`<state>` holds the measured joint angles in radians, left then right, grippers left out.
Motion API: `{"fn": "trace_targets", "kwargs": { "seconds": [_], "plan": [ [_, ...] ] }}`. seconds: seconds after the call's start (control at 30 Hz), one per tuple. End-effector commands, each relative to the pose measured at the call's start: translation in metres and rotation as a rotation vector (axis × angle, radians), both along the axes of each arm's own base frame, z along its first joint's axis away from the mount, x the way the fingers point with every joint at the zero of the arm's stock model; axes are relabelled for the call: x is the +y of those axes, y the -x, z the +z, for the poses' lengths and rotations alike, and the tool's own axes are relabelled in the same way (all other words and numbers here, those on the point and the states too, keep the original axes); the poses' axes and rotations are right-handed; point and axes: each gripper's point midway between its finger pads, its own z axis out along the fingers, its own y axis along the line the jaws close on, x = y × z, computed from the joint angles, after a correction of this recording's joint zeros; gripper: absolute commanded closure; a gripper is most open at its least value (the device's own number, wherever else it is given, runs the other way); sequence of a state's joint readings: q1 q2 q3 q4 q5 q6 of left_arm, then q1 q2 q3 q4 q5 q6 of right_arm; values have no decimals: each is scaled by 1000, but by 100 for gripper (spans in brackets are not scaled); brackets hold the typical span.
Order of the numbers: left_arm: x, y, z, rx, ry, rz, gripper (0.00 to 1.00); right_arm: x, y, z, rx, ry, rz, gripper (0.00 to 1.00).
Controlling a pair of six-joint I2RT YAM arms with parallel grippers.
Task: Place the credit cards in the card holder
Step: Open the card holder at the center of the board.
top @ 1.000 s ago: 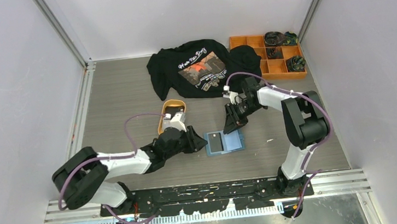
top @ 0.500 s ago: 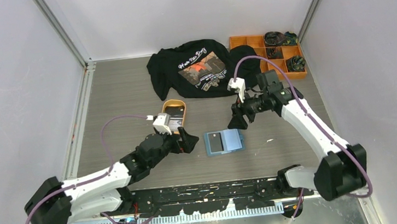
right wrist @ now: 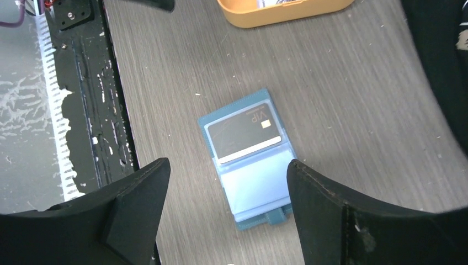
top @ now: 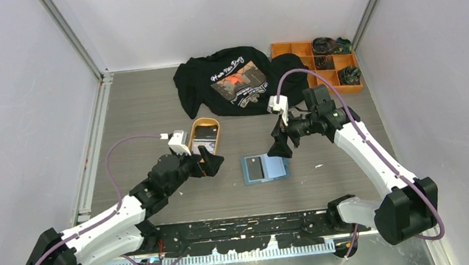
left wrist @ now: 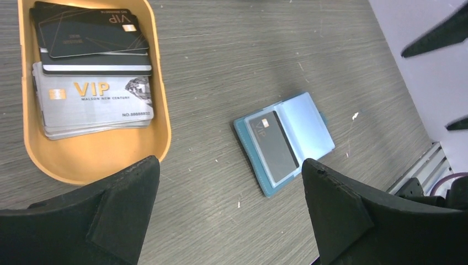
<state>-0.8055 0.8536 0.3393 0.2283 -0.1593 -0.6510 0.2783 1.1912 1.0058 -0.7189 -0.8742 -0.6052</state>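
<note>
- One dark card (right wrist: 246, 135) already sits in the left pocket of the card holder (right wrist: 256, 190). The holder lies open and flat on the table (top: 152, 114), between the two arms and near the front edge.
- Its other pocket, the pale blue one on the snap-tab side, looks empty in both wrist views.
- Several more credit cards (left wrist: 91, 72) lie stacked in the orange oval tray (left wrist: 83, 171), just to the left of the holder and apart from it. Black ones are on top towards the far end and a silver "VIP" card (left wrist: 94, 99) shows at the near end. The exact count cannot be told from the stack.
- By my judgement the task is at an early stage: one card in, the pile in the tray left to move.
- Left gripper (top: 210, 163) hangs over the near end of the tray, its fingers (left wrist: 127, 204) spread wide with nothing between them.
- Right gripper (top: 280, 149) hovers above the holder's far right side, fingers (right wrist: 325, 204) likewise apart and empty.
- Farther back, a black T-shirt (top: 230, 81) and an orange compartment box (top: 289, 50) lie well apart from the work.
</note>
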Motion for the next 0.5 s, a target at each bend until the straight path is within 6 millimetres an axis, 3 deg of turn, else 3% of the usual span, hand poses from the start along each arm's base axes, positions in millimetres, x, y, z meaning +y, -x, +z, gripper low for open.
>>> {"fn": "trace_targets", "kwargs": {
  "seconds": [0.0,0.2,0.37,0.47],
  "plan": [
    [-11,-12,26,36,91,-64,1,0,5,11,-64,-46,16,17],
    [-5,-28,32,159,269,-44,4,-2,-5,3,-22,-29,-41,17],
    [10,-50,12,300,370,113,9,-2,-12,-4,29,-15,-85,18],
    [21,-63,-5,389,406,263,25,-1,-13,-6,45,-8,-92,19]
  ]
}}
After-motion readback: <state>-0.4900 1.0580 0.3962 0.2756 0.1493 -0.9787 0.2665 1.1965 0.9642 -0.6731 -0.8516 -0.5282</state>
